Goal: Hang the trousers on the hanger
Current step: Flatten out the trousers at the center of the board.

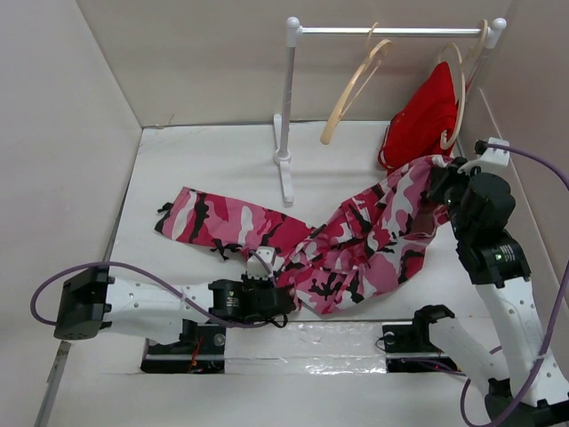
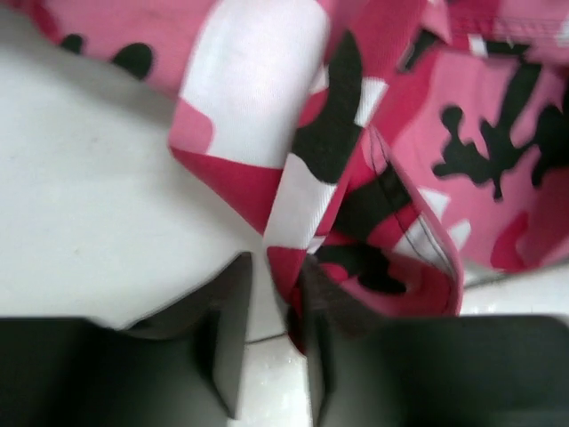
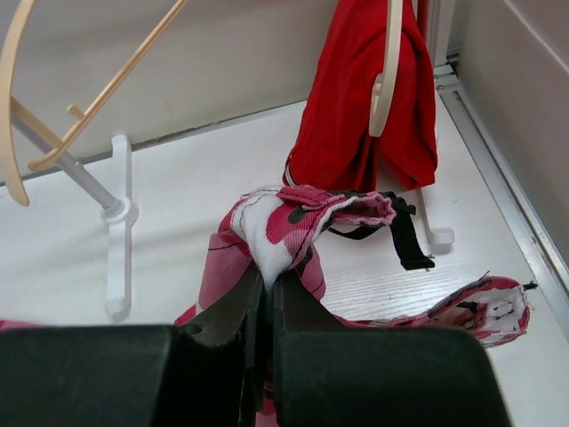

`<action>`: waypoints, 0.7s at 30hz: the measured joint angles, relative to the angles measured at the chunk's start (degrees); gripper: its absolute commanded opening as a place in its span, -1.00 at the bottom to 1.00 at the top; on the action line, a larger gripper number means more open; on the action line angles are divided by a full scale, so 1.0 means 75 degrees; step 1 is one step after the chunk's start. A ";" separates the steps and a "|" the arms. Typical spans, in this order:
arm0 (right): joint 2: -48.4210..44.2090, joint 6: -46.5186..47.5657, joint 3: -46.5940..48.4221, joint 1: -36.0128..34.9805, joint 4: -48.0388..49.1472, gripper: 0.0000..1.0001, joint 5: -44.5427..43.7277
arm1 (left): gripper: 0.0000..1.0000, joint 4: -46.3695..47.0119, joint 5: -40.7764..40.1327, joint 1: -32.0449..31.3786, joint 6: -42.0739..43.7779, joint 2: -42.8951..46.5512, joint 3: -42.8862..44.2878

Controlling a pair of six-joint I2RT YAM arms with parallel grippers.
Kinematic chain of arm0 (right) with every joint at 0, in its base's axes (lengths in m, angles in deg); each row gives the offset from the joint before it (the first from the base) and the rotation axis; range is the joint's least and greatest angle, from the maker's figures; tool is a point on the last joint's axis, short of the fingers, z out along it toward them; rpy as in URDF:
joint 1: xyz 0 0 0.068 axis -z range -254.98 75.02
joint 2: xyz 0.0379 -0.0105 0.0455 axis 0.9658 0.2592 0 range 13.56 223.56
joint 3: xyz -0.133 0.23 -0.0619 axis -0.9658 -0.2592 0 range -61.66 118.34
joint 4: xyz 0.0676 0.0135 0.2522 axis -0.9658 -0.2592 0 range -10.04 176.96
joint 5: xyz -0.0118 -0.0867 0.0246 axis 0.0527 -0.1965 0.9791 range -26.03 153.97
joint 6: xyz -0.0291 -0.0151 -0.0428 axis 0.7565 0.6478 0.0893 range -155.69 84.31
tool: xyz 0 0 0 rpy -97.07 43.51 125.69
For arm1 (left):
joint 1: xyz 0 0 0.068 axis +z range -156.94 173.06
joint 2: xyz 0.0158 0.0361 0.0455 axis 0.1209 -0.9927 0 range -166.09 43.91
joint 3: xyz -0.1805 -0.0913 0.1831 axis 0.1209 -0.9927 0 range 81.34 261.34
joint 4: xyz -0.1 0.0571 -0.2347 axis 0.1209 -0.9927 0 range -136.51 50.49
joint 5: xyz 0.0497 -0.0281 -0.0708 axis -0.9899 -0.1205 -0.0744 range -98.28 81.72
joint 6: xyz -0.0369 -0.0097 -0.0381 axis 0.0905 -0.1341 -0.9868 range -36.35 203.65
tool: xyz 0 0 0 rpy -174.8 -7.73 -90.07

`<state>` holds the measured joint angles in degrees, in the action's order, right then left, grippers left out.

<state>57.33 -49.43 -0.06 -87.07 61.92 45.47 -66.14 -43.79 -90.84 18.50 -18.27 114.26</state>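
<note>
The camouflage trousers lie spread across the table from the left to the back right. My right gripper is shut on one end of them and holds it lifted; in the right wrist view the jaws pinch a bunched fold of the trousers. My left gripper is low at the trousers' near edge. In the left wrist view it is open, with a fold of the trousers hanging between the fingers against the right one. The empty hanger hangs on the rail and also shows in the right wrist view.
A white rack with a post and a top rail stands at the back. A plain red garment hangs on a second hanger at the rail's right end, just behind my right gripper. Pale walls enclose the table on three sides.
</note>
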 measured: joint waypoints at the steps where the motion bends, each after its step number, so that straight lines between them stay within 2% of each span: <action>1: -0.0038 -0.0006 -0.0041 0.0006 0.0003 -1.00 0.0055 | -0.82 -0.0105 -0.0105 0.0000 -0.0085 -0.0067 0.0041; 2: -0.0079 -0.0020 -0.0076 0.0006 0.0003 -1.00 0.0114 | -0.97 -0.0233 -0.0210 -0.0003 -0.0184 -0.0114 0.0108; 3: -0.0114 -0.0026 -0.0093 0.0006 -0.0009 -1.00 0.0166 | -1.00 -0.0306 -0.0277 -0.0003 -0.0236 -0.0122 0.0149; 6: -0.0251 -0.0061 -0.0096 0.0006 -0.0023 -1.00 0.0411 | -1.00 -0.1046 -0.0833 0.0099 -0.0425 -0.0029 0.0769; 8: -0.0391 -0.0093 -0.0093 0.0006 -0.0050 -1.00 0.0609 | -1.00 -0.1419 -0.1207 0.0469 -0.0274 0.0204 0.1393; 10: -0.0551 -0.0131 -0.0070 0.0006 -0.0122 -1.00 0.0871 | -1.00 -0.1332 -0.1591 0.1230 0.0262 0.0667 0.2031; 15: -0.0848 -0.0198 0.0574 0.0009 -0.0752 -1.00 0.1553 | -1.00 0.0254 -0.1722 0.3931 0.2993 0.1859 0.3739; 17: -0.0941 -0.0201 0.1145 0.0009 -0.1067 -1.00 0.1818 | -1.00 0.0428 -0.1545 0.4995 0.3899 0.1582 0.5129; 21: -0.1332 -0.0207 0.2159 0.0009 -0.1268 -1.00 0.2171 | -1.00 0.1014 -0.1026 0.6452 0.5155 0.0758 0.7271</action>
<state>47.34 -50.98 16.14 -87.01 52.42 61.75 -58.54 -51.48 -42.45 57.17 -12.58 168.80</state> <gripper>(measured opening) 0.045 0.010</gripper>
